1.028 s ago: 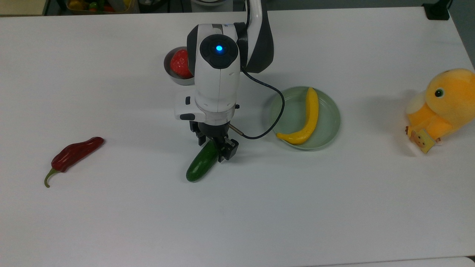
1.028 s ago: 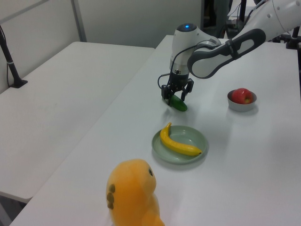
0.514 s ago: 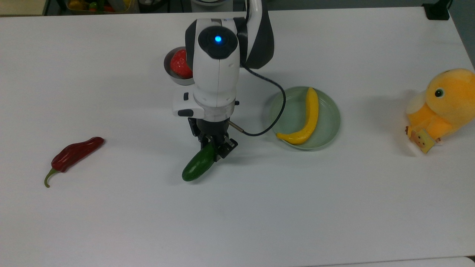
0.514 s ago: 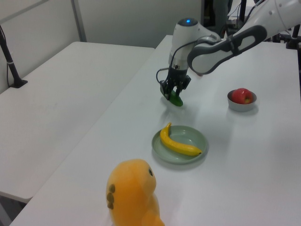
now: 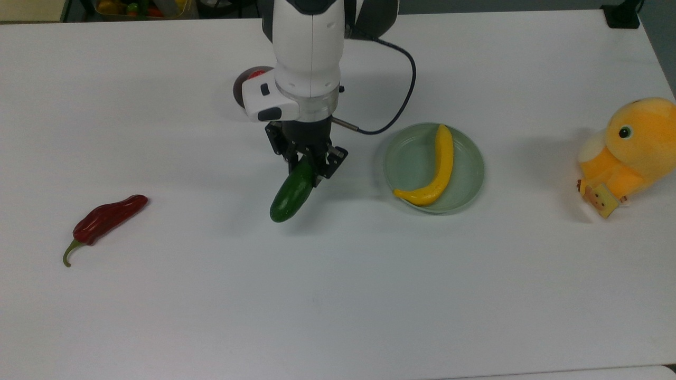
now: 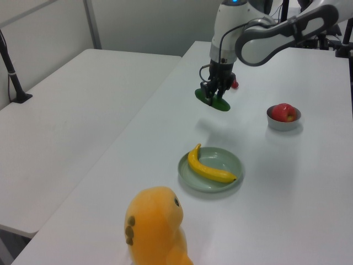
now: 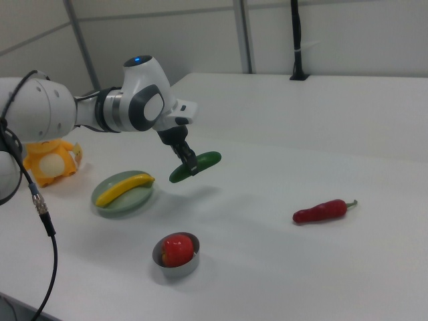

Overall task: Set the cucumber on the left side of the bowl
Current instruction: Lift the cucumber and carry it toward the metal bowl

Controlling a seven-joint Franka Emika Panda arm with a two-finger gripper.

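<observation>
Right view: fingers [image 7: 188,162] clamp cucumber [image 7: 196,166], clear above table [image 7: 281,267] | bowl [image 7: 176,251] near front edge

Right view: your black two-finger claw [image 7: 190,162] is clamped across the glossy dark green cucumber [image 7: 195,166], which hangs clear of the white table [image 7: 281,267], its shadow below. The small grey metal bowl [image 7: 176,255] holding a red fruit [image 7: 177,248] sits below the claw, nearer the camera. Left of the claw you have the pale green plate [image 7: 124,198] with a yellow banana [image 7: 124,187]; farther left, an orange plush toy [image 7: 50,160]. The wrinkled dark red chili pepper [image 7: 321,210] lies well apart to the claw's right.
</observation>
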